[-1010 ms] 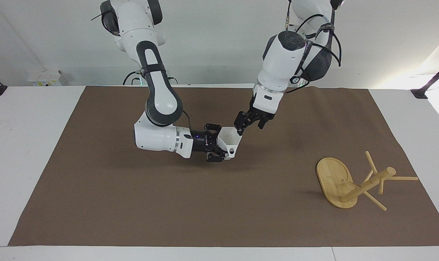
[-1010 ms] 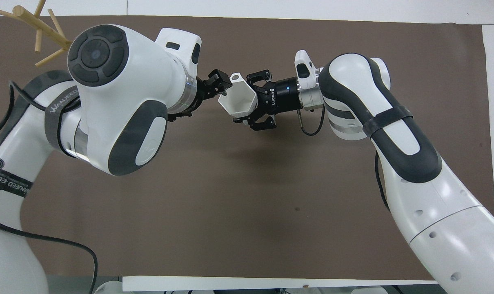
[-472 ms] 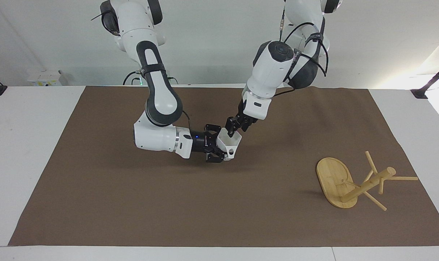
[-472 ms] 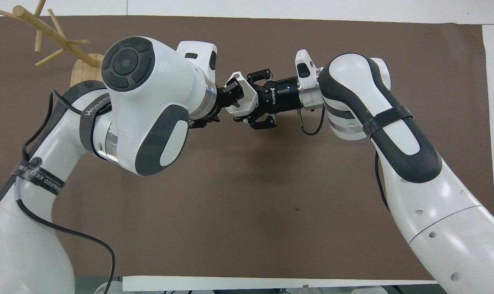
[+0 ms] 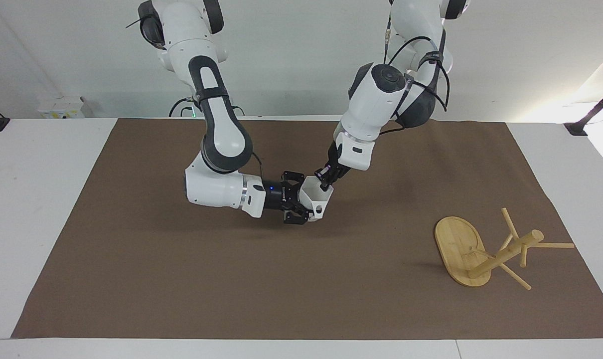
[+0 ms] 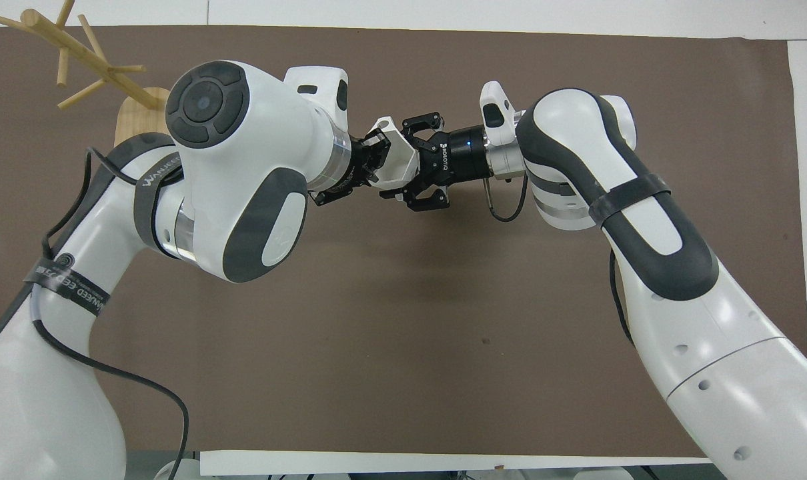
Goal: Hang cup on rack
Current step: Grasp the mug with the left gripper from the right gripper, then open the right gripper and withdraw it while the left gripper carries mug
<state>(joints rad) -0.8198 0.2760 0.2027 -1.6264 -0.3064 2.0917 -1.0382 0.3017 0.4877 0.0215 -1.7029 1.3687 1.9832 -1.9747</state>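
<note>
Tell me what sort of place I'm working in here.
Probably a robotics lab bench: two white arms work over a brown mat on a white table against a bare wall, with only a cup and a wooden mug rack set out.

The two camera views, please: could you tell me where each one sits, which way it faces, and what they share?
Facing view: high across the table, looking at the robots; both arms show from the top, the left hand and right hand both gripping the cup.
Overhead view: above the robots' end, looking steeply down; both arms come in from the bottom.
Shared: cup, both hands, the rack toward the left arm's end, and the brown mat.
</note>
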